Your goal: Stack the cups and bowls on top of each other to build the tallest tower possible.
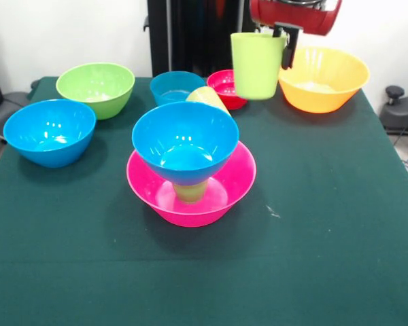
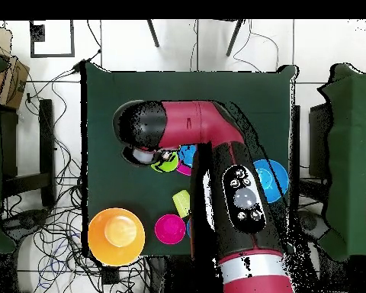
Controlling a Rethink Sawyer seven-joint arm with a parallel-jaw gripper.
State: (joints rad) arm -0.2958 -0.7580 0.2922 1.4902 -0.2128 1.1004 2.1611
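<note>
The tower stands mid-table: a wide pink bowl (image 1: 226, 190) holds an upright green cup (image 1: 190, 192), and a blue bowl (image 1: 185, 139) sits on that cup. My gripper (image 1: 280, 51) is shut on the rim of a lime green cup (image 1: 256, 64). It holds the cup upright in the air, behind and to the right of the tower, near the orange bowl (image 1: 323, 78). In the overhead view the held cup (image 2: 165, 161) shows beside the gripper (image 2: 149, 156), and the arm hides most of the tower.
A blue bowl (image 1: 49, 131) and a green bowl (image 1: 95, 87) sit at the left. A small blue bowl (image 1: 174, 86), a small red bowl (image 1: 226, 85) and a yellow cup (image 1: 208, 98) on its side lie behind the tower. The orange bowl (image 2: 116, 236) stands apart.
</note>
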